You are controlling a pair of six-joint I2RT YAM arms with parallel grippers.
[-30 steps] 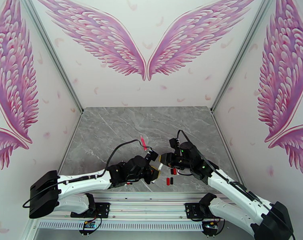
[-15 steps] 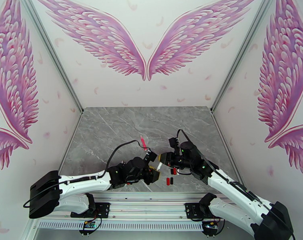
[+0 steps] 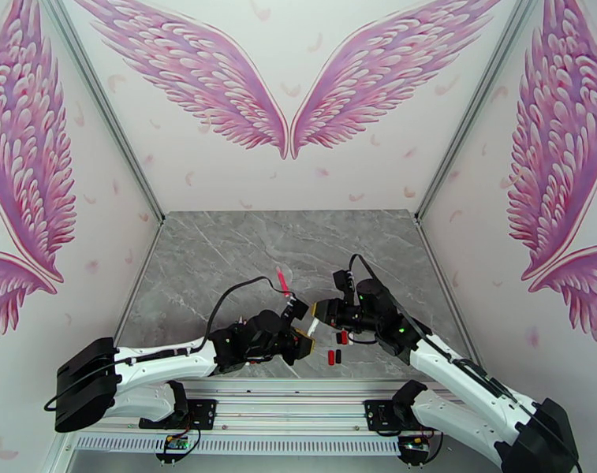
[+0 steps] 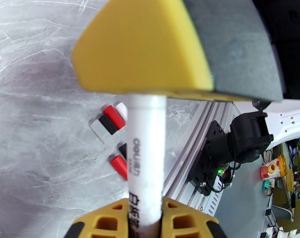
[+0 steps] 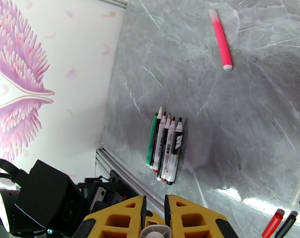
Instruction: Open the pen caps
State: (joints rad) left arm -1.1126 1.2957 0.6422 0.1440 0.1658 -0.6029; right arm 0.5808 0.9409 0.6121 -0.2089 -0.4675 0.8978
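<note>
The left arm and the right arm have glossy white shells on their long links. Their joints sit in matte black housings, and bulky black blocks show at the lower corners of the frame. A thin black cable arcs over the left arm near the centre, and small green lights glow on the right arm. The left tool and the right tool have yellow fingers with rectangular cut-outs.

table: grey marble top | walls: white, pink wing murals | rail: aluminium, along near edge
</note>
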